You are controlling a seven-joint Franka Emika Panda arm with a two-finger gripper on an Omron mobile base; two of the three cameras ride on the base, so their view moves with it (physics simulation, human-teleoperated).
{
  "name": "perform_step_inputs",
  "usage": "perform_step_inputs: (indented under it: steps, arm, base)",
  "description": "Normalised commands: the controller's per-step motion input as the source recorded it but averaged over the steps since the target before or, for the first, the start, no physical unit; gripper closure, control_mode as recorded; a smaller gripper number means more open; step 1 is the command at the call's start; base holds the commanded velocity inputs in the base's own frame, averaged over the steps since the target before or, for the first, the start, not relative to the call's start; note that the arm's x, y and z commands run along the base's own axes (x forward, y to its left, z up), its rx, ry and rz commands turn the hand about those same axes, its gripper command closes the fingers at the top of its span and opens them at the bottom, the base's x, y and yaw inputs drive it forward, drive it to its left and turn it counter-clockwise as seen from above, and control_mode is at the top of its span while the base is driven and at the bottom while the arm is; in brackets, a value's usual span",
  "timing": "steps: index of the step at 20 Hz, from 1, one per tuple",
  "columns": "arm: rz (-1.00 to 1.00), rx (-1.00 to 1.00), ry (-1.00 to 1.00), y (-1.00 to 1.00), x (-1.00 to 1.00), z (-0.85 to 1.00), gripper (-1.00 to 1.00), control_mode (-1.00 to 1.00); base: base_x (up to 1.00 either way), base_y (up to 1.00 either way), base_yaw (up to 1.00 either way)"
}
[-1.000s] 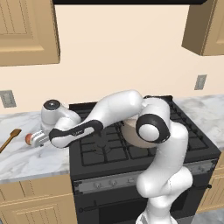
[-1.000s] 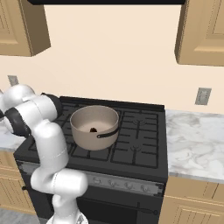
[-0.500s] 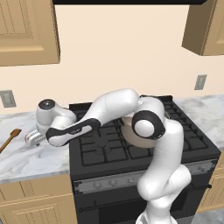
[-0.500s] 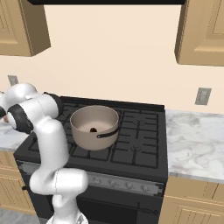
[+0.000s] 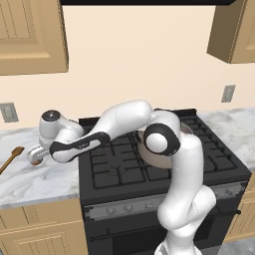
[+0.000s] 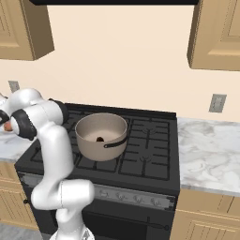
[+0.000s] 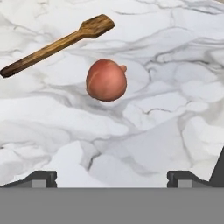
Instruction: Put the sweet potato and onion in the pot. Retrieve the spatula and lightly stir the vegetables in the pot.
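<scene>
The onion point(image 7: 106, 80), a smooth reddish ball, lies on the white marble counter point(image 7: 166, 109), straight ahead of my open gripper point(image 7: 113, 177) in the hand view. Nothing is between the fingers, which stand wide apart and short of the onion. In the left base view my gripper point(image 5: 37, 155) hangs low over the counter left of the stove and covers the onion. The wooden spatula point(image 7: 57, 43) lies just beyond the onion, its blade near it; it also shows further left on the counter point(image 5: 11, 159). The pot point(image 6: 101, 136) sits on the stove with the dark sweet potato point(image 6: 100, 138) inside.
The black gas stove point(image 5: 124, 169) fills the middle, with my arm stretched across its left half. Marble counter runs on both sides point(image 6: 206, 159). Wooden cabinets hang above point(image 5: 30, 35), and a wall outlet point(image 5: 7, 112) is behind the left counter.
My gripper has swung left over the counter, so it now covers the onion in the left base view. It has stayed open. Pot, onion and spatula have not moved.
</scene>
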Motion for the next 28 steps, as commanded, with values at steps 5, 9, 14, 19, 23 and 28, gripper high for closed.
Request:
perform_step_inputs:
  steps: [5,9,14,19,23,28]
  arm:
    - [-0.05,0.07,0.00,0.11,0.37,0.00,-1.00,-1.00]
    - [-0.05,0.04,0.00,0.12,0.27,0.00,-1.00,-1.00]
    - [-0.01,0.01,0.00,0.09,0.07,0.00,-1.00,-1.00]
    - [0.00,0.00,0.00,0.16,0.00,0.00,-1.00,-1.00]
    - [0.00,0.00,0.00,0.10,0.00,-0.03,-1.00,-1.00]
    - [0.00,0.00,0.00,0.13,0.00,-0.05,-1.00,-1.00]
  base:
    - [0.00,0.00,0.00]
    - [0.00,0.00,0.00]
    - [0.00,0.00,0.00]
    - [0.00,0.00,0.00]
    - [0.00,0.00,0.00]
    - [0.00,0.00,0.00]
